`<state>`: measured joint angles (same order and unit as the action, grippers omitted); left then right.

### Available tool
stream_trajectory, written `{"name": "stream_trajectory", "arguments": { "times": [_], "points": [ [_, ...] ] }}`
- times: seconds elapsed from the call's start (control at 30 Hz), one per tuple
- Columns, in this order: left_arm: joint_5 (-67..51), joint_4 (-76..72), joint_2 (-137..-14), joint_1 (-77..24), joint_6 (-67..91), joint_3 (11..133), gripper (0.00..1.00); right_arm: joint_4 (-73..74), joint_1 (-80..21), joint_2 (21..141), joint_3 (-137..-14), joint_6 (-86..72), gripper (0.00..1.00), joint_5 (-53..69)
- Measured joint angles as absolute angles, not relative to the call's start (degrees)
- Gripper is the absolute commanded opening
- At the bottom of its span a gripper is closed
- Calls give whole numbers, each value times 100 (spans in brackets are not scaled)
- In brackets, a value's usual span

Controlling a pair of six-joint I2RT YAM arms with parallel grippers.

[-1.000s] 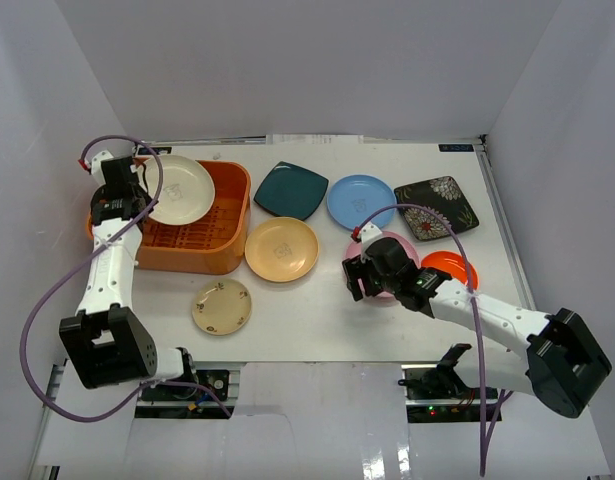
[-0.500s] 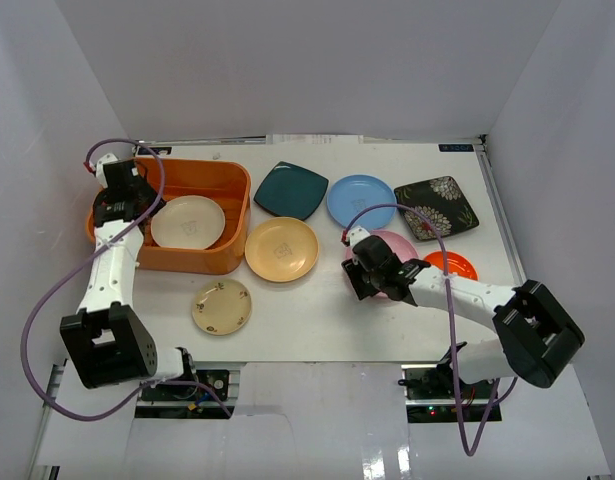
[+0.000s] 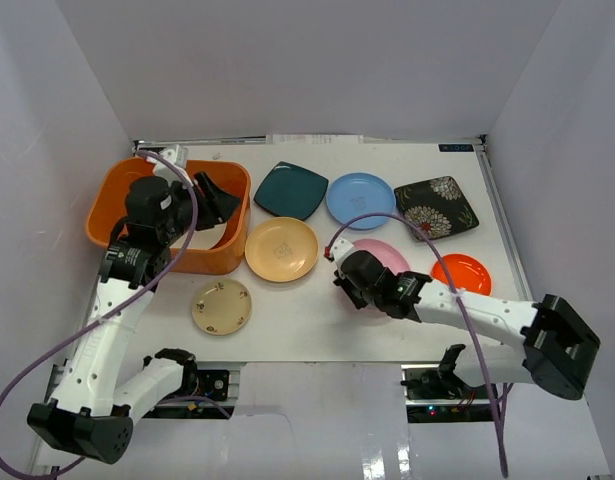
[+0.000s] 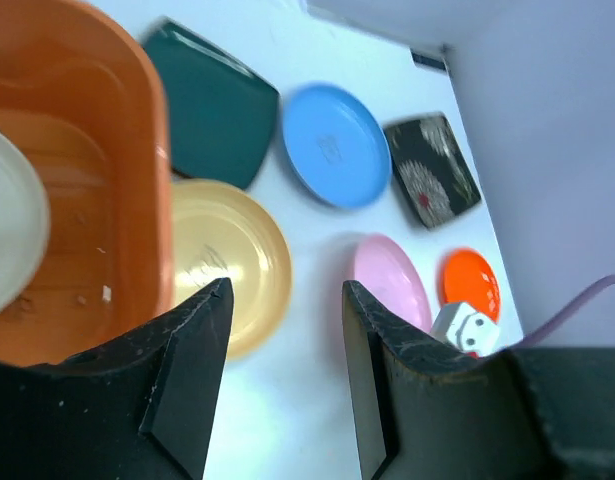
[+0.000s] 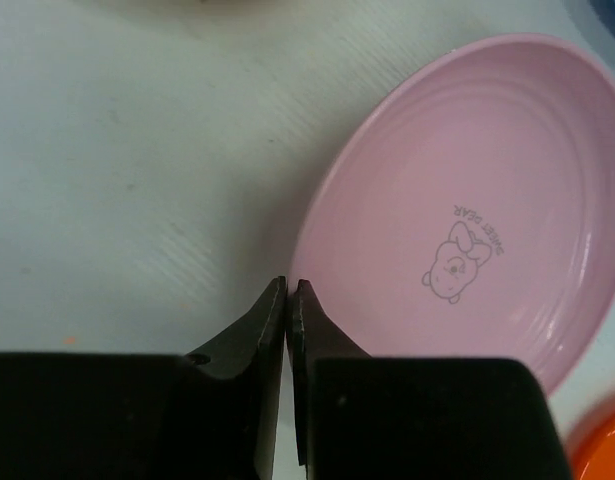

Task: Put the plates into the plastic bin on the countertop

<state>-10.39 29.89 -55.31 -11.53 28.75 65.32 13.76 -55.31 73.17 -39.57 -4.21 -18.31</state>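
Pink plate [image 5: 467, 230] just right of the right gripper [image 5: 288, 285] looks glossy, smooth (ringed inside); countertop [image 5: 137, 150] matt, finely ribbed.

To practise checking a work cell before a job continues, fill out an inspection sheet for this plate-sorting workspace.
Surface: white countertop, no spills seen.
Job's things: cream plate inside the orange bin; on the countertop lie the teal plate, blue plate, floral plate, tan plate, pink plate, orange plate, speckled plate.
Clutter: nothing seen.
Grippers: left gripper open, empty, over the bin; right gripper shut, tips at the pink plate's rim.
Cables: purple cables trail from both arms.
Surroundings: plain white walls.
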Motion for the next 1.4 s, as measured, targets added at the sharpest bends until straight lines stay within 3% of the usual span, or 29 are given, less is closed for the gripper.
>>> {"name": "stream_trajectory", "arguments": {
  "times": [0.13, 0.37, 0.73, 0.93, 0.97, 1.0, 1.07, 1.17, 1.2, 1.3, 1.4],
  "points": [
    [-1505, 3017, -5592, -1944, 3131, 6134, 61, 1424, -6095, 6521, -3953, -454, 8, -1715],
    [-1933, 2936, -6665, -3135, 3343, 5841, 78, 1404, -6324, 5527, -3944, -294, 8, -1267],
    [-2349, 2134, -7572, -3594, 3592, 5704, 78, 1568, -6635, 5690, -4049, 106, 8, -880],
    [-2311, 1907, -8064, -3710, 3540, 5655, 44, 1544, -6838, 5784, -4150, 200, 8, -904],
    [-2292, 1911, -8130, -3726, 3511, 5649, 31, 1533, -6855, 5784, -4150, 202, 8, -904],
    [-2270, 1918, -8173, -3728, 3520, 5645, 12, 1533, -6877, 5784, -4150, 204, 8, -908],
    [-2128, 1922, -8219, -3745, 3555, 5645, 0, 1485, -6917, 5791, -4152, 261, 10, -937],
    [-2014, 1920, -8191, -3752, 3601, 5655, 0, 1402, -6993, 5774, -4174, 305, 36, -1011],
    [-1994, 1900, -8169, -3752, 3568, 5662, 0, 1402, -7000, 5771, -4174, 285, 51, -1044],
    [-1802, 1968, -8029, -3728, 3439, 5675, 0, 1431, -7000, 5664, -4191, 196, 69, -1216],
    [-1717, 2088, -7767, -3544, 3343, 5791, 0, 1549, -7004, 5393, -4276, 54, 80, -1452]
  ]
}}
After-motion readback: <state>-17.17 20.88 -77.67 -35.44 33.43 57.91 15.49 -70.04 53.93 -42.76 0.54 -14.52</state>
